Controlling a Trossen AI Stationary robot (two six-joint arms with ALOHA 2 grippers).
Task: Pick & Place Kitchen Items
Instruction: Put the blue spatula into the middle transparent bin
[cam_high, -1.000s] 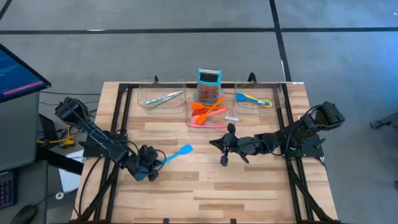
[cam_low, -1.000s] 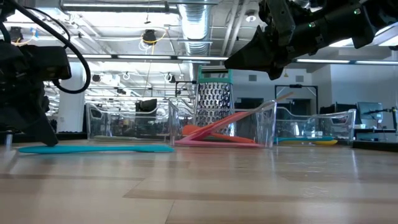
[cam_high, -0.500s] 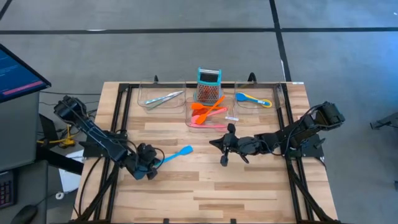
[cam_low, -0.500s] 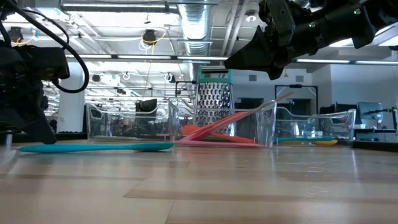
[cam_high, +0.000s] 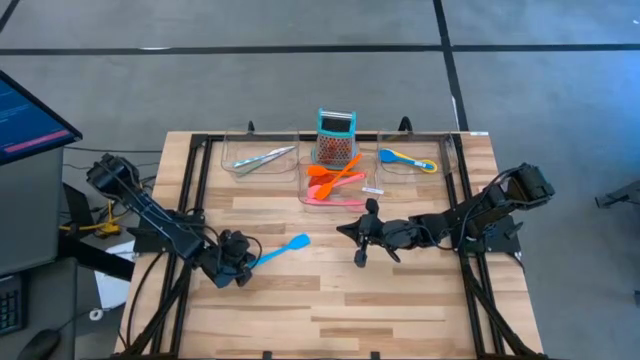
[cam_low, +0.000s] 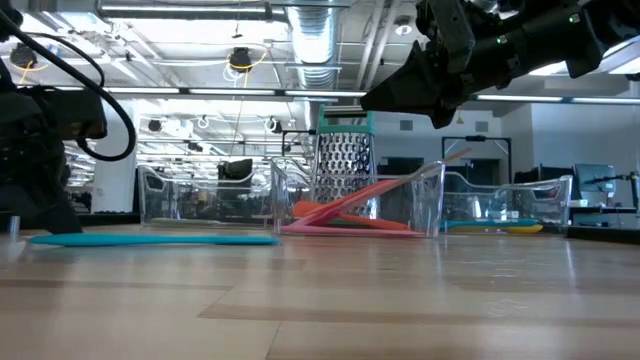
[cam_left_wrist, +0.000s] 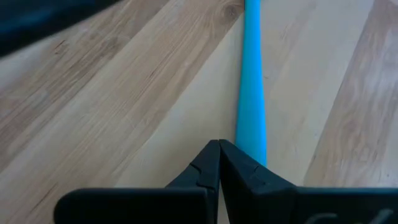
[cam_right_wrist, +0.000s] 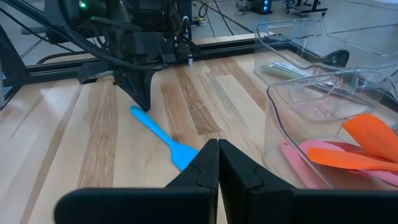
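A blue spatula (cam_high: 282, 246) lies flat on the wooden table, left of centre; it also shows in the low view (cam_low: 150, 238) and the right wrist view (cam_right_wrist: 158, 134). My left gripper (cam_high: 247, 263) is shut, low at the table, with its fingertips (cam_left_wrist: 219, 144) right beside the spatula's handle (cam_left_wrist: 252, 93), near its free end. My right gripper (cam_high: 358, 240) is shut and empty, held above the table right of centre (cam_low: 375, 100). Silvery tongs (cam_high: 262, 158), orange, red and pink utensils (cam_high: 335, 180) and a blue and yellow spoon (cam_high: 408, 158) lie in clear trays at the back. My left gripper's shut fingers stand against one side of the blue spatula's handle (cam_left_wrist: 251, 149), near its free end, slanting down from the table's left. I cannot tell whether they touch it. The spatula lies flat on the table, not between the fingers.
Three clear trays stand in a row along the far edge, the middle one (cam_high: 362, 195) a little nearer. A teal-topped metal grater (cam_high: 336, 138) stands upright behind the middle tray. Black frame rails (cam_high: 195, 190) run along the table's left and right sides.
My left gripper has barely moved, still shut. The blue spatula has stayed flat on the table where it was.
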